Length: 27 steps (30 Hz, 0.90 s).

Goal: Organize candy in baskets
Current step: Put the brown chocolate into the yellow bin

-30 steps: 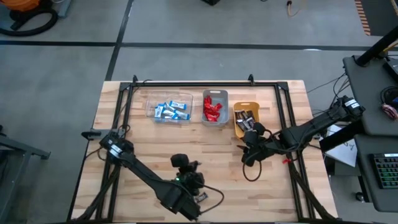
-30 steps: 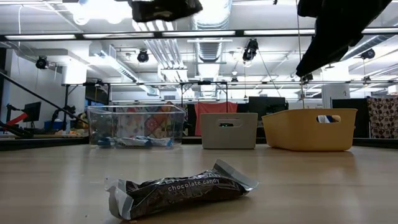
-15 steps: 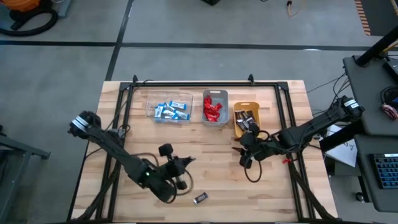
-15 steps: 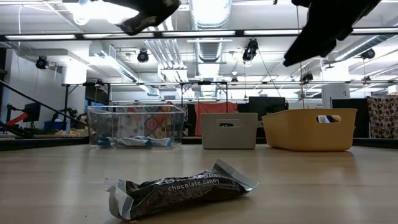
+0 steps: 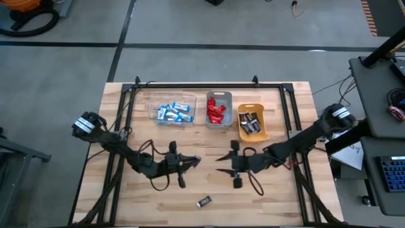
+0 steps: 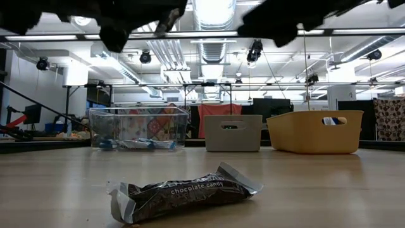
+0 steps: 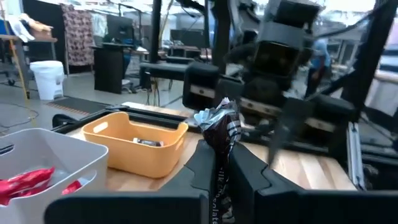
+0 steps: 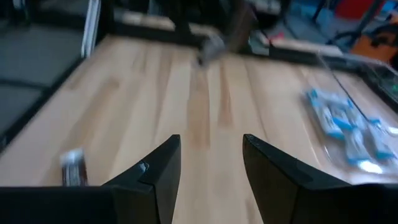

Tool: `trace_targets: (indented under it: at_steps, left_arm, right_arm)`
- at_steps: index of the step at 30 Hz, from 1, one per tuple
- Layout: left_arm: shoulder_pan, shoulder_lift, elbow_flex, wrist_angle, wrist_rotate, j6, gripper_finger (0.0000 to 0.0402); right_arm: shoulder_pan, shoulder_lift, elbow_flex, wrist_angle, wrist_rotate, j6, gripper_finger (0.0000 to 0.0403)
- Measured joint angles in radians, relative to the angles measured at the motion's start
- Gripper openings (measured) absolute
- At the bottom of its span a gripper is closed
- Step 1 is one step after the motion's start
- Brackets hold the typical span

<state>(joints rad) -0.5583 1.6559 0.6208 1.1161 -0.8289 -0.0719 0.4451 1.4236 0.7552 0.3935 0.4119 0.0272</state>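
— What's on the counter [image 5: 278,196]?
— Three baskets at the far edge: clear [image 5: 172,109], grey [image 5: 219,109], yellow [image 5: 252,123]. One brown candy [image 5: 204,202] lies loose near me.
— Your grippers?
— My left gripper [image 5: 193,161] is clamped on a brown bar [image 7: 219,130]; my right gripper [image 5: 224,164], facing it, has fingers apart.

From my station I see the light wooden table [image 5: 190,139] edged by a black metal frame [image 5: 196,85], set on a grey floor [image 5: 63,63]. An orange vacuum [image 5: 25,7] sits far left. A white bin [image 7: 46,79] stands in the room behind.
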Motion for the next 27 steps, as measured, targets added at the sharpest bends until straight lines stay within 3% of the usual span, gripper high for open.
trace_targets:
  at_steps: [3,7,15,27]
  left_arm:
    - [0.016,0.042,0.003,0.059,0.000,0.000,0.0006]
    - [0.026,0.088,0.044,0.069,-0.026,0.009,0.0006]
    - [0.026,0.164,0.135,0.063,-0.156,0.106,0.0006]
    - [0.026,0.174,0.163,0.061,-0.176,0.105,0.0006]
  right_arm:
    - [-0.019,0.077,0.014,0.157,0.008,-0.016,0.0164]
    - [-0.059,0.149,0.044,0.216,0.018,0.025,0.0164]
    - [-0.087,0.225,0.099,0.222,-0.005,0.051,0.0164]
    - [-0.106,0.235,0.127,0.217,0.006,0.077,0.0157]
